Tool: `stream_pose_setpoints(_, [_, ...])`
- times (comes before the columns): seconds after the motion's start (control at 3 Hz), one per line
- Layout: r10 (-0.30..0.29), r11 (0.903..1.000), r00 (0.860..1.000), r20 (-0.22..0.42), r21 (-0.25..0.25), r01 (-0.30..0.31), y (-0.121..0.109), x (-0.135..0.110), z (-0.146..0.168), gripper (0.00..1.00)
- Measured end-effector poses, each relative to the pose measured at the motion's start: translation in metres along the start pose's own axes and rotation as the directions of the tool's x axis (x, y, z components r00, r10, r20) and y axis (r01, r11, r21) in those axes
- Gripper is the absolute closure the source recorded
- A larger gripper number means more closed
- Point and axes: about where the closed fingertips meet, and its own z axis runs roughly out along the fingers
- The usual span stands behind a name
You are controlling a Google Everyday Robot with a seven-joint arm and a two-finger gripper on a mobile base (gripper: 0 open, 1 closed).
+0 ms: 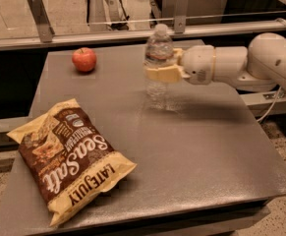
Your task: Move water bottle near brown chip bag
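Holding the water bottle (158,48) upright round its middle, hand (159,73) clamped snug on it, over the back of the bench (206,146). Well apart from the brown chip bag (69,156) lying up front.

The end effector (158,73) reaches in from the right over the worktop (206,146), its tan fingers (171,74) clasped around the upright water bottle (158,45). The brown chip bag (71,159) lies flat at the near left, well apart. A red apple (84,59) sits at the far left.
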Motion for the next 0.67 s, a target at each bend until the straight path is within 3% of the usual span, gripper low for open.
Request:
stream_pose_setpoints(0.33, [0.002,0.9964,0.998,0.058,-0.085,0.003,0.028,-0.014,0.047,1.00])
stream_pose_setpoints(0.67, [-0.015,0.9865,0.998,0.057,-0.162,0.024,0.056,-0.017,0.083,1.00])
